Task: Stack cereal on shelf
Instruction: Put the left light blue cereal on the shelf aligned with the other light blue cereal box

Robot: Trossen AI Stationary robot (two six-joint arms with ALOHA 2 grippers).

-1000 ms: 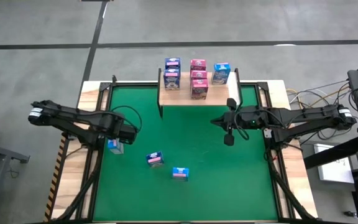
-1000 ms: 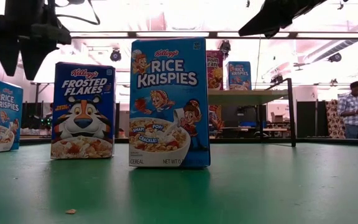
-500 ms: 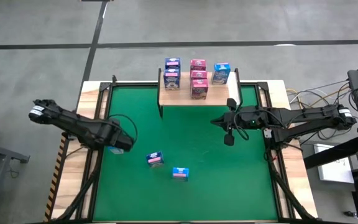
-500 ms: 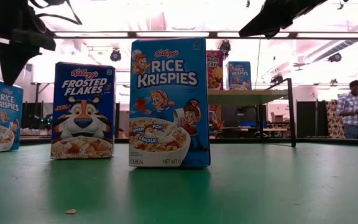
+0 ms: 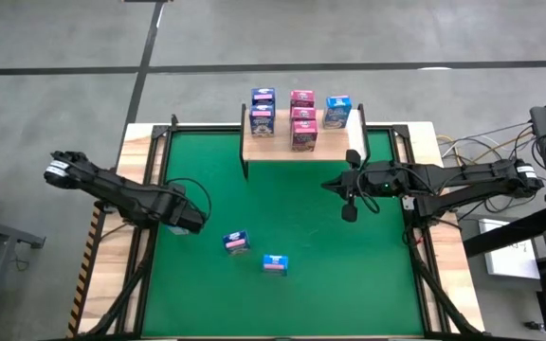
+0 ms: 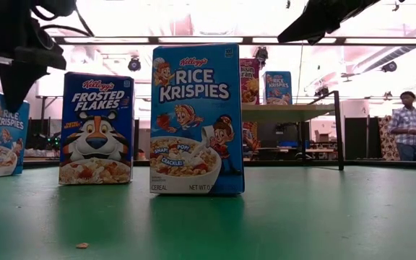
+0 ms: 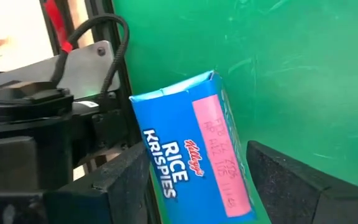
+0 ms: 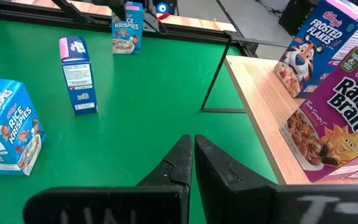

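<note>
A light-blue Rice Krispies box stands upright at the left of the green table. My left gripper is open and points down, one finger on each side of the box's top; in the high view it hides the box. A dark-blue box and another light-blue box stand near the middle. Several cereal boxes stand on the wooden shelf at the far edge. My right gripper hangs shut above the table, in front of the shelf. My left gripper has one finger close against the box's printed side; I cannot tell whether it touches. The other finger stands clear of the box's far side. The box rests on the table on its base.
Black frame rails and bare wood strips border the green top. Cables lie at the right. A person stands in the room beyond. Open green surface lies between the loose boxes and the shelf.
My left gripper has gone down and toward the table's near-left, over the light-blue box, which it now covers in the high view. Its fingers have stayed open. The box has not moved.
</note>
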